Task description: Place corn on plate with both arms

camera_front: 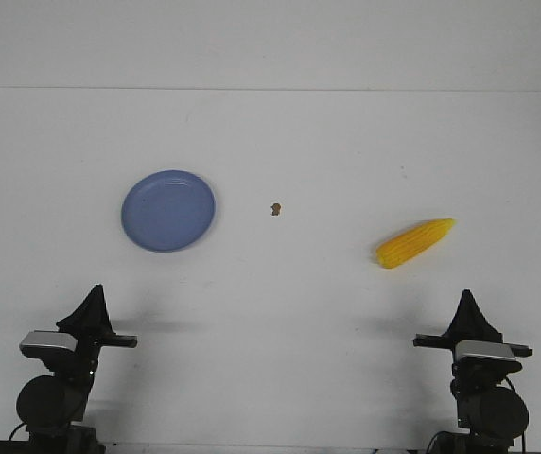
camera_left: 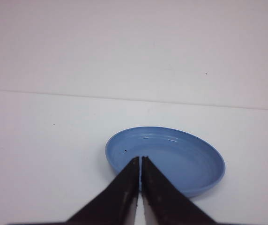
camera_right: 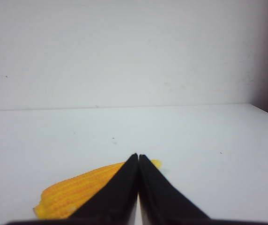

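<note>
Corn point(camera_front: 416, 242) hasn't been touched yet, so nothing's really started.

Going left to right: the left gripper point(camera_front: 94, 295) sits low at the near edge with its fingers pressed together, nothing in them. Its wrist view shows just a hairline seam between the two black fingers point(camera_left: 124, 187). The blue plate point(camera_front: 168, 210) lies ahead of that gripper and a little toward the middle of the white table point(camera_front: 280, 312), and it has nothing on it. Between plate and corn there's a small brown speck point(camera_front: 275, 209), looks like a chip or a crumb, can't tell which.

Then the corn, lying flat on the table ahead of the right gripper point(camera_front: 465, 301) and slightly inboard of it, well apart from the plate. Its long axis runs diagonally: blunt end nearer and toward the centre, pointed tip farther out and to the robot's right. The right gripper is shut too and holds nothing. In its wrist view the cob pokes out from behind the closed fingers point(camera_right: 157, 197).

So the right arm is clearly the closer one for the pickup. My guess is it needs to open up, reach forward and turn its wrist to close across the cob.
</note>
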`<state>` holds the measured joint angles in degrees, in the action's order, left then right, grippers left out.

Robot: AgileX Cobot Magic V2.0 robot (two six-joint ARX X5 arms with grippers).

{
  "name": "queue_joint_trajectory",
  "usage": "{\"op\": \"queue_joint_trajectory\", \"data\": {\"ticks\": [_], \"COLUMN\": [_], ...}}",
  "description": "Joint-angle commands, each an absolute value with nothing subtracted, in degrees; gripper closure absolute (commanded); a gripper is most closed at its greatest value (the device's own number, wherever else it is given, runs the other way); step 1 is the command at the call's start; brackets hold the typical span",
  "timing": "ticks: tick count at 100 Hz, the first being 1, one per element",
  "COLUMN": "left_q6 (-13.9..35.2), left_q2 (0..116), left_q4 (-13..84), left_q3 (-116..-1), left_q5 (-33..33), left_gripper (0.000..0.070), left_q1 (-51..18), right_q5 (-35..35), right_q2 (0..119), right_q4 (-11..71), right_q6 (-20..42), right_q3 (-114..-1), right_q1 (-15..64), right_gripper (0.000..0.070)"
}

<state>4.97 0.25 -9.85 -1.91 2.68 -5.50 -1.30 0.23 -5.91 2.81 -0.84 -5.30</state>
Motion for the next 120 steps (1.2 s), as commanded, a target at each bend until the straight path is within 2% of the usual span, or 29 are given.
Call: {"op": "queue_joint_trajectory", "data": {"ticks": [1, 70, 97, 107, 120], "left_q6": [4.1, 4.1, 4.84, 6.92, 8.03], "left_q2": [0.19, 0.19, 0.3, 1.1, 4.91], "left_q4": [-10.41, -10.55, -10.15, -6.92, -0.32], "left_q3": [-0.8, -0.8, -4.25, -8.01, -15.14], "left_q5": [2.7, 2.7, 2.7, 2.7, 2.68], "left_gripper": [0.0686, 0.0686, 0.0685, 0.0686, 0.0686], "left_q1": [-5.54, -5.54, -5.54, -5.54, -5.52], "right_q5": [-1.1, -1.1, -1.5, -1.5, -1.41], "right_q2": [0.08, 0.08, 0.08, 0.1, 0.84], "right_q4": [-6.46, -6.63, -15.27, -12.82, -4.58], "right_q6": [3.2, 3.2, 3.22, 3.27, 3.22], "right_q3": [-0.71, -0.71, -1.13, -3.36, -8.82], "right_q1": [-5.32, -5.32, -5.32, -5.32, -5.32], "right_gripper": [0.07, 0.07, 0.07, 0.07, 0.07]}}
